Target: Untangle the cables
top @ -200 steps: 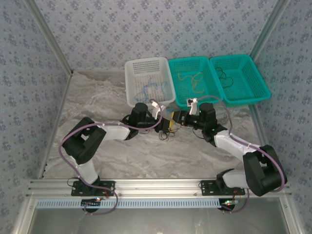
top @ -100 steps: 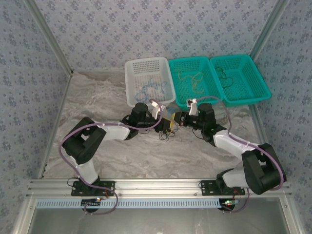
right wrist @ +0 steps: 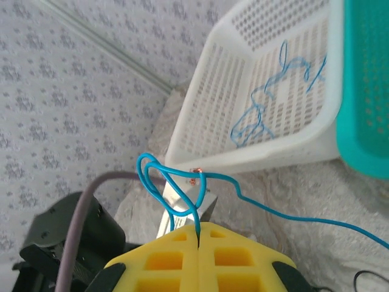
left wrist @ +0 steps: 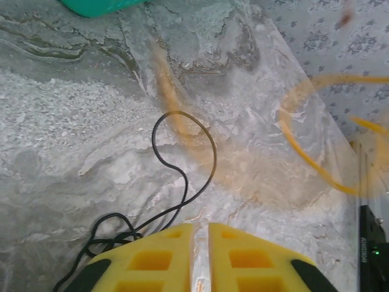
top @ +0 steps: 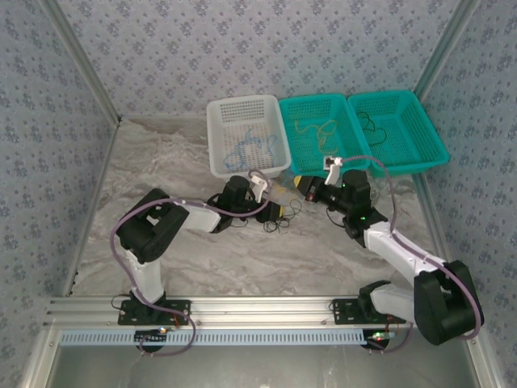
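White basket, two teal baskets, marbled tabletop, patterned walls

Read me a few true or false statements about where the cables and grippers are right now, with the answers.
1. The right gripper is shut on a blue cable. True.
2. The white basket is empty. False: a second blue cable lies in it.
3. A loose black cable lies on the table ahead of the left gripper. True.
4. The middle teal basket holds a black cable. False: it holds a yellow-tan cable; a thin black cable is in the right teal basket.
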